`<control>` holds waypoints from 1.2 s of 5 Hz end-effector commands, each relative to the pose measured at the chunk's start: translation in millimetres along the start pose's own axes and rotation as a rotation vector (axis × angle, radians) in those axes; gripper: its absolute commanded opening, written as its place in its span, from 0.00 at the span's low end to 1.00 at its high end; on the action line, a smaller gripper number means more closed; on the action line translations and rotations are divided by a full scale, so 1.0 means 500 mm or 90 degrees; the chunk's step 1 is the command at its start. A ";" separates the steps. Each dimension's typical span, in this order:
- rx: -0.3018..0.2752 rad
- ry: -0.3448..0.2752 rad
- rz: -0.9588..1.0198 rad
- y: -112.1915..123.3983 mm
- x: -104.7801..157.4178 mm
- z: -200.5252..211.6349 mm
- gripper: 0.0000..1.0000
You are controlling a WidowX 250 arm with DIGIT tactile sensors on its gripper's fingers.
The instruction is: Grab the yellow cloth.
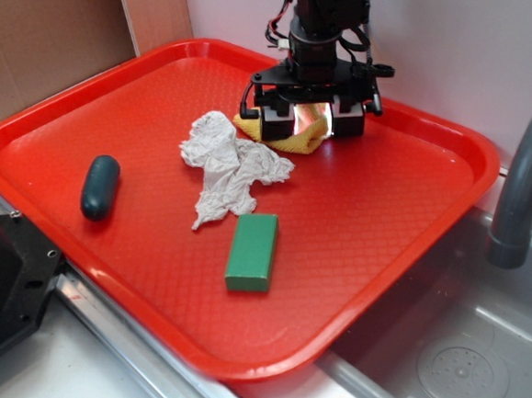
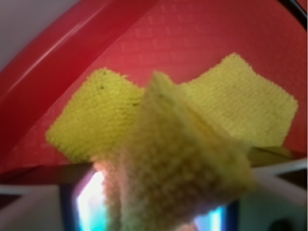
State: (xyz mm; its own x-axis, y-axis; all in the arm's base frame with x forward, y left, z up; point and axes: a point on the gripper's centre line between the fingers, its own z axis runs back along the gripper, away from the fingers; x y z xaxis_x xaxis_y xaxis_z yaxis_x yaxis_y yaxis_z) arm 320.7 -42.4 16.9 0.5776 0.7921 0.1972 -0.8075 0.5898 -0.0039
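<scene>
A red tray (image 1: 404,201) beside a grey sink (image 1: 474,363) carries the yellow cloth (image 1: 300,137) at its far side, where the pincer (image 1: 311,121) sits low over it, closing on a raised fold, apparently for lifting.

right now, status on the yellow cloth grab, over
Gripper down at the tray's far side, closing on the yellow cloth. Cloth between the fingers at a raised fold, corners still on the tray. Crumpled tissue close beside, not caught.
</scene>
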 end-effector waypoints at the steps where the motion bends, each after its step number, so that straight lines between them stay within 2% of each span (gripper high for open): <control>1: -0.008 0.022 -0.073 0.003 0.048 0.083 0.00; 2: -0.006 0.059 -0.175 0.017 0.052 0.165 0.00; 4: -0.074 0.055 -0.343 0.093 0.035 0.308 0.00; 5: -0.095 0.072 -0.375 0.148 0.039 0.357 0.00; 6: -0.106 0.070 -0.341 0.187 0.045 0.372 0.00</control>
State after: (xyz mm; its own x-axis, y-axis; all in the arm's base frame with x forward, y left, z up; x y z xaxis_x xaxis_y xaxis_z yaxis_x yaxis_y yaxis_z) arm 232.6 -12.3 192.7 0.9223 0.3789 0.0756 -0.3740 0.9247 -0.0715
